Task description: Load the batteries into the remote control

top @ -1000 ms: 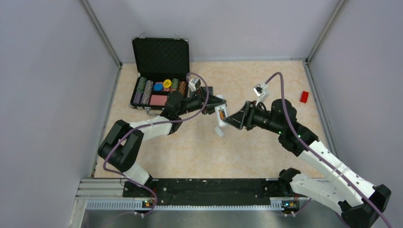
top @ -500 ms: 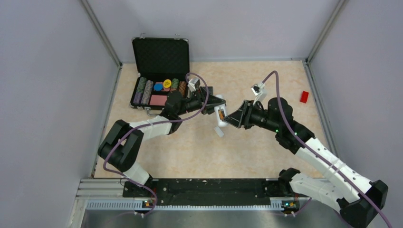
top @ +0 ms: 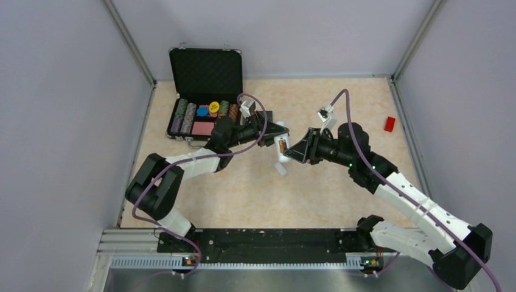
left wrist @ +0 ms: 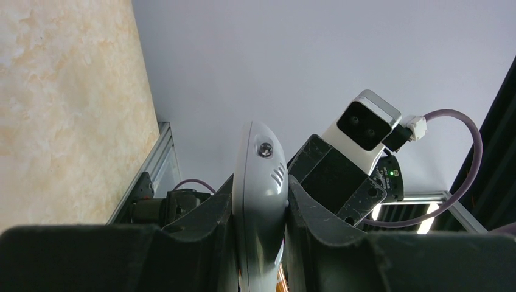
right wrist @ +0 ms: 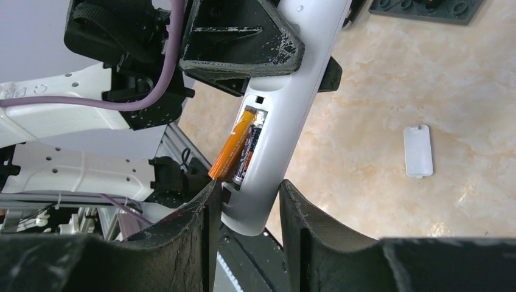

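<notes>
My left gripper [top: 283, 134] is shut on the white remote control [top: 282, 148], which hangs above the table with its open battery bay facing the right arm. In the left wrist view the remote control [left wrist: 258, 176] stands edge-on, clamped between both pads. The bay holds a dark battery [right wrist: 250, 151] lying flat and an orange battery [right wrist: 235, 143] whose lower end sticks out at a slant. My right gripper [right wrist: 246, 185] is open, its jaws straddling the remote control's [right wrist: 295, 115] lower end. Its left finger touches the orange battery's raised end; a gap shows at the right finger.
The white battery cover [right wrist: 418, 151] lies on the table below the remote. An open black case [top: 204, 97] with poker chips stands at the back left. A dark tile [right wrist: 426, 7] lies behind the grippers, and a small red block [top: 389, 123] sits far right.
My right arm has moved left until its jaws reached the remote's end, and the jaws have narrowed. The left gripper and remote have stayed put.
</notes>
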Robot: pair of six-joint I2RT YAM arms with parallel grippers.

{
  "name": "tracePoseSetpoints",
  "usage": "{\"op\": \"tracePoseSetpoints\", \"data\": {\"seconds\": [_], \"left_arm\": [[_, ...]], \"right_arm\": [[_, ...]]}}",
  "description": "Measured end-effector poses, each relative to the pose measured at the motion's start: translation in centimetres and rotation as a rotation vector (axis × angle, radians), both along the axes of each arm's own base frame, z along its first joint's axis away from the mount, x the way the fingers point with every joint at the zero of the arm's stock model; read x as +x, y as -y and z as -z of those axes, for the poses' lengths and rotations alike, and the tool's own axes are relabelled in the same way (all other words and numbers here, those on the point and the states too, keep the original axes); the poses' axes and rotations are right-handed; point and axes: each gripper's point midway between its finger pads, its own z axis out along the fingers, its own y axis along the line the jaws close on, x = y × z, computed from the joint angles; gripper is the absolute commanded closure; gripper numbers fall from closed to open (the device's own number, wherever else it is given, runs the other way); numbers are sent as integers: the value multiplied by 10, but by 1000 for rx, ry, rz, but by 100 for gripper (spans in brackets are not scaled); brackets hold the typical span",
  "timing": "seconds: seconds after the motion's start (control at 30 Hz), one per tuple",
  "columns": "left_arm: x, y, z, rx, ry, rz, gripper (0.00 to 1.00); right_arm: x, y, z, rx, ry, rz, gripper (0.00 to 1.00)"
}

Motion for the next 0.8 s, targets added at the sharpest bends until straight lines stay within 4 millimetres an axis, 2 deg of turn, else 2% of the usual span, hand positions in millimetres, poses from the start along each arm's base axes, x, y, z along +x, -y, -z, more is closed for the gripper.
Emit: {"op": "tracePoseSetpoints", "data": {"seconds": [0.8], "left_arm": [[10,-1,23,97,6,-60,100]], "right_arm": [[13,2,24,-38,-142,94,66]]}}
